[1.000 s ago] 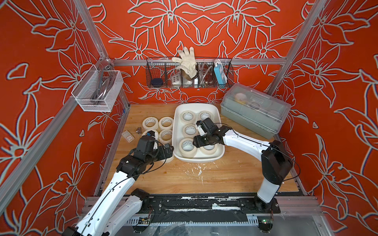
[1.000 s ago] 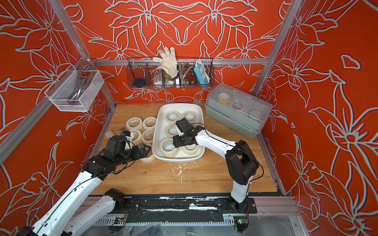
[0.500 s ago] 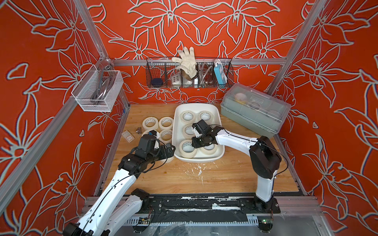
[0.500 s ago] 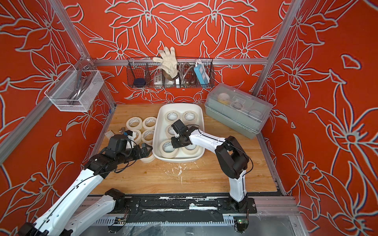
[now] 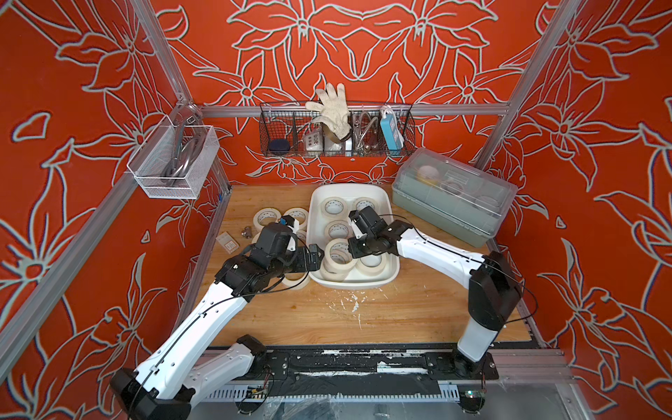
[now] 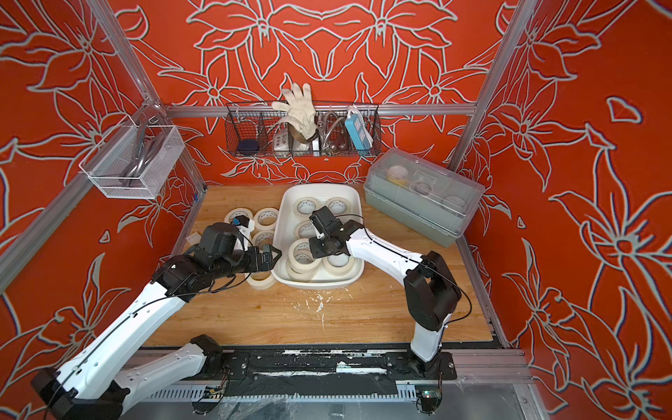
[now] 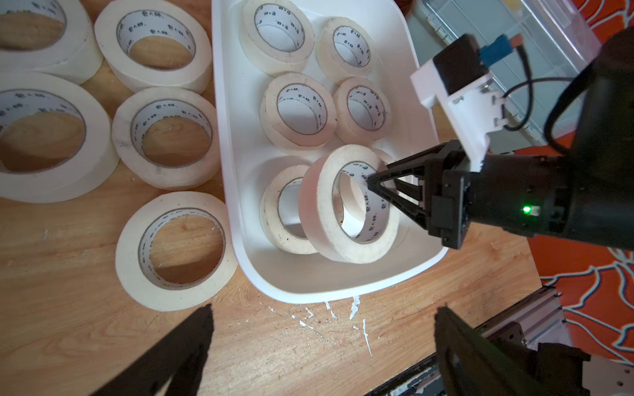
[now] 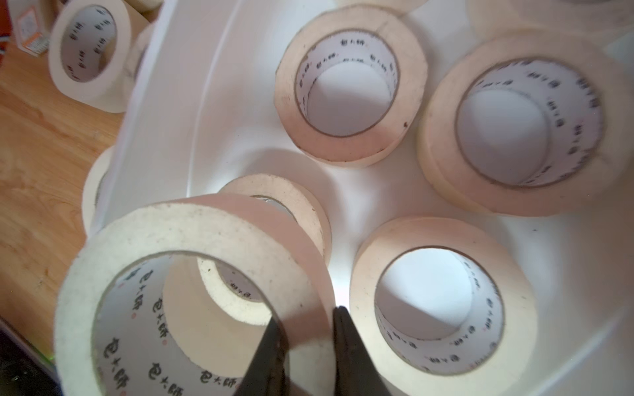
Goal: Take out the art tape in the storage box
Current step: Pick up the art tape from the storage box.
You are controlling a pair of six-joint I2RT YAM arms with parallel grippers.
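Right gripper (image 7: 370, 181) has clamped art tape roll (image 7: 319, 205) by its wall, tipping it up for lift-out; left gripper (image 7: 322, 346) agape, empty, at left edge of storage box (image 7: 224, 137).

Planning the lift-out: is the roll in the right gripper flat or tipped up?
Tipped up: the roll leans on edge, its wall pinched in the right gripper, one finger inside the core, above the storage box.
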